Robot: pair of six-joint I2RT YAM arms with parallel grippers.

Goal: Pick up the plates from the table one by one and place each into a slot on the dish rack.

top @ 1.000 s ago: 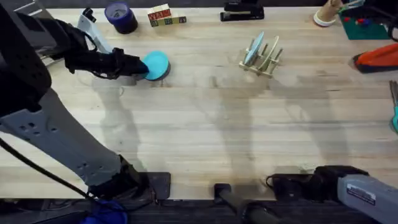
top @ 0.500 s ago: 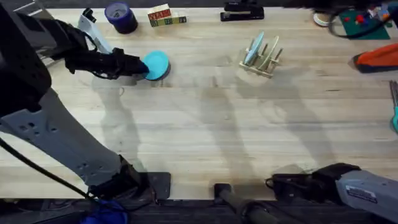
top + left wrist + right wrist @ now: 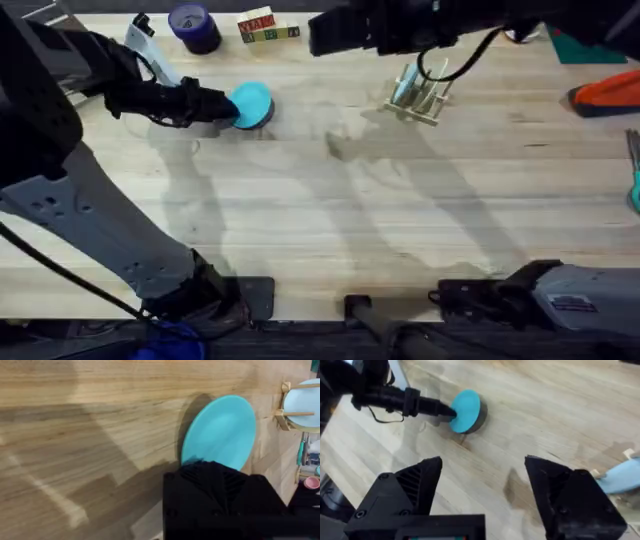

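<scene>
Left arm is stretching flat across the table point(image 3: 330, 220), left gripper point(image 3: 225, 107) clamping the turquoise plate point(image 3: 250, 103) at its edge, well left of the dish rack point(image 3: 420, 90). Right gripper point(image 3: 485, 487) is hanging high, fingers spread wide, gripping nothing.

Table point(image 3: 330, 220): pale planked wood, visible grain, matt. Turquoise plate point(image 3: 220, 430): smooth plastic, soft sheen. Dish rack point(image 3: 425, 95): unfinished light wood. Left gripper point(image 3: 222, 106): matt black plastic.
</scene>
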